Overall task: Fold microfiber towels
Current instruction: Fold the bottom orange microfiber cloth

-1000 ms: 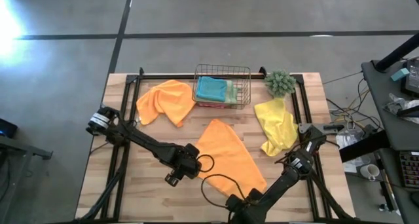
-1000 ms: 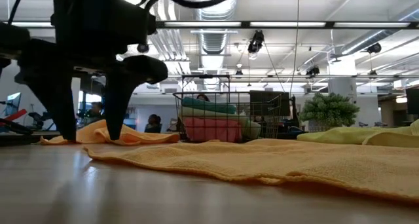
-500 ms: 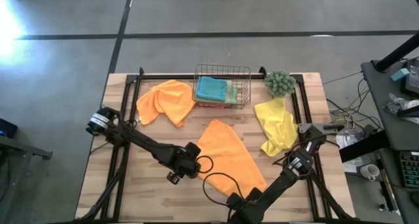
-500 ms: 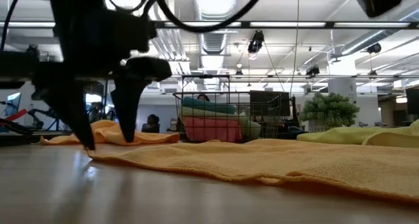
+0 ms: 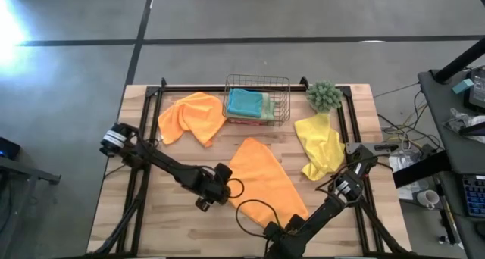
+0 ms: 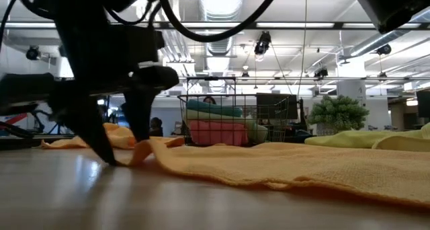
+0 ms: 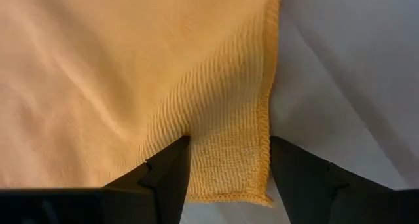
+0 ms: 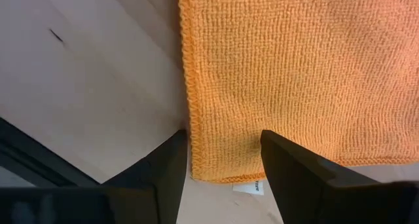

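Below, from overhead, my left gripper (image 5: 206, 201) sits at the near corner of the orange towel (image 5: 265, 179), arm stretched across the table (image 5: 151, 229). Level view: its fingers stand apart, tips down, one nudging up the cloth edge; the basket (image 6: 228, 119) lies beyond. Left wrist: corner between fingers, probably not pinched. My right gripper (image 8: 222, 155), wide too, straddles another corner.

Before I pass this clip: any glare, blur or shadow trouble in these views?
High view: bright glare on the floor at far left. Low view: ceiling lights blow out, the left gripper is a dark silhouette. Left wrist view: orange towel soft, washed pale. Right wrist view: weave crisp.
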